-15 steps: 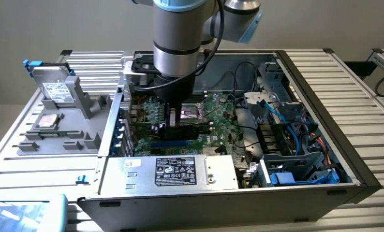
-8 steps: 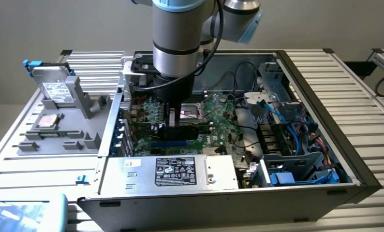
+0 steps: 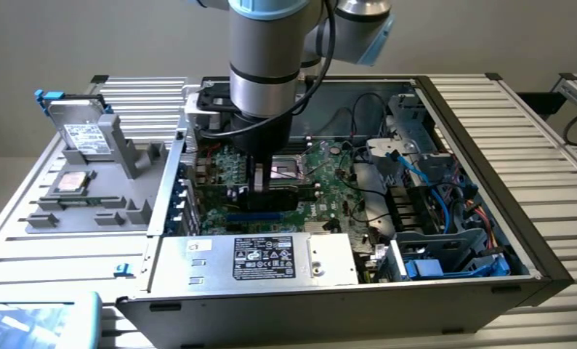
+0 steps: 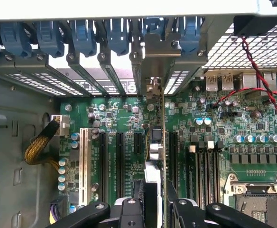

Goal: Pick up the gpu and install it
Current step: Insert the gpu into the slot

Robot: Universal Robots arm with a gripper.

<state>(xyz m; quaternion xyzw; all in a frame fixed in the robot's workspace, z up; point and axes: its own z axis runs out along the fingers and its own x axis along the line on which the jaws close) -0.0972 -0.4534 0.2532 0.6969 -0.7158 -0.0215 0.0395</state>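
Green card: the gpu (image 4: 156, 149) stands edge-on inside the computer case (image 3: 521, 240). Its black cooler block (image 4: 152, 134) is on one face, and its silver bracket (image 4: 152, 88) points at the rear wall (image 4: 224, 52).
Pincer: the gripper (image 4: 156, 202) pinches the gpu across its two faces, with one of its fingers (image 4: 139, 194) on each side.
Arm position: in the exterior view the gripper (image 3: 269, 182) hangs straight down over the motherboard (image 3: 323, 167), at about 12 o'clock from the power supply (image 3: 269, 258).
Card position: the gpu (image 3: 272, 198) is low over the board among the black expansion slots (image 4: 120, 161). The case's rear wall lies at 9 o'clock from it in the exterior view.
Bracket end: it sits just beside the row of slot covers, under the blue clips (image 4: 115, 33); whether it touches the wall cannot be told.
Done: the pick-up looks complete, since the card is in the grip and inside the case. It is well apart from the grey parts holder (image 3: 134, 156) at 9 o'clock of the case, where a hard drive stands.
Alignment: the card appears parallel to the slots and roughly in line with one of them.
Left: I judge the install unfinished. The pictures do not show the card's connector edge seated in a slot, and the grip is not released.
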